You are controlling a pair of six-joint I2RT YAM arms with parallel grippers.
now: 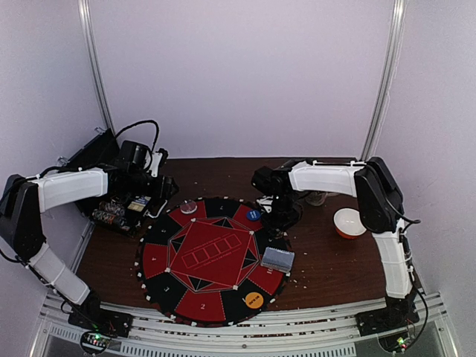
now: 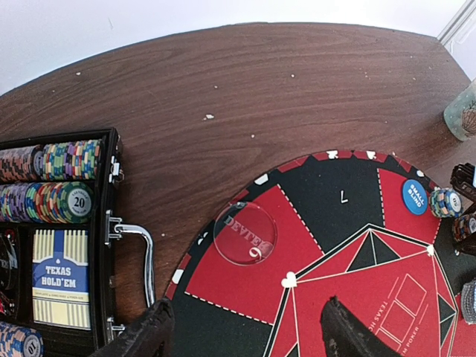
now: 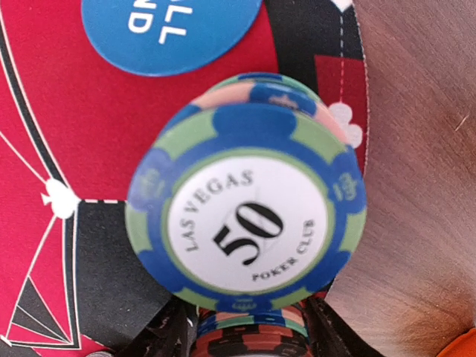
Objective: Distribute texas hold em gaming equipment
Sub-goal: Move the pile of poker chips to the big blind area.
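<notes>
Two claws, one loaded.
Your right claw (image 1: pixel 282 216) clamps a chip stack (image 3: pixel 249 335) by the blue button (image 3: pixel 167 30); left claw (image 2: pixel 245 331) gapes over the mat (image 2: pixel 223 290).

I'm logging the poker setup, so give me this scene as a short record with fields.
surface: round red-and-black poker mat
buttons: clear dealer button, blue small blind button, orange button, all on mat
chip case: open, left of mat
cards: grey-blue stack on mat's right side
left gripper: open, empty, above mat
right gripper: at chip stack beside small blind button; grip unclear
</notes>
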